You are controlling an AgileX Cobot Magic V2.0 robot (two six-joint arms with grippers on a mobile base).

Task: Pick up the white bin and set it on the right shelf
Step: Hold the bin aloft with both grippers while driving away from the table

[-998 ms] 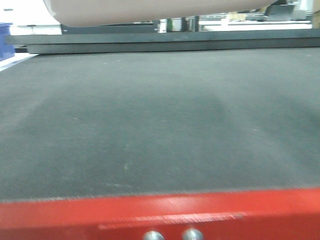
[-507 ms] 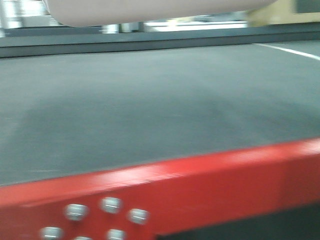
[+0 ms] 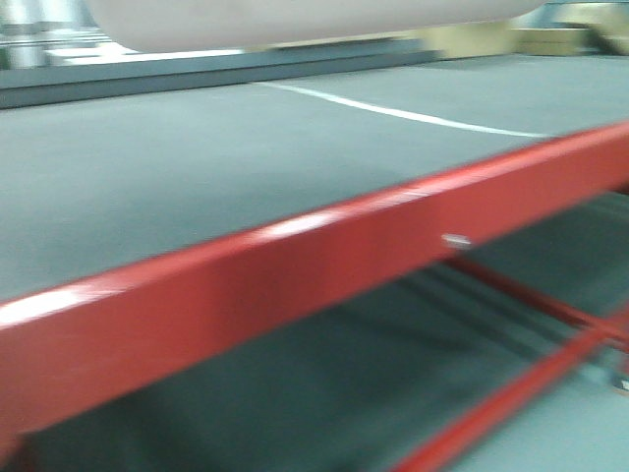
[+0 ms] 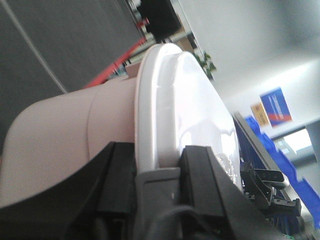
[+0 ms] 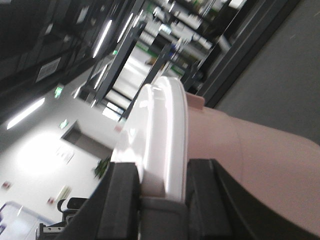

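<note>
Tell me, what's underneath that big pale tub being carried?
Beneath the white bin there is a gap, then the dark table with its red edge; they do not touch. The bin is open at the top.

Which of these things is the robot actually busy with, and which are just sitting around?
Part of the job: white bin, left claw, right claw.

Just lying about: table with red edge, blue bins, wall poster, potted plant.
</note>
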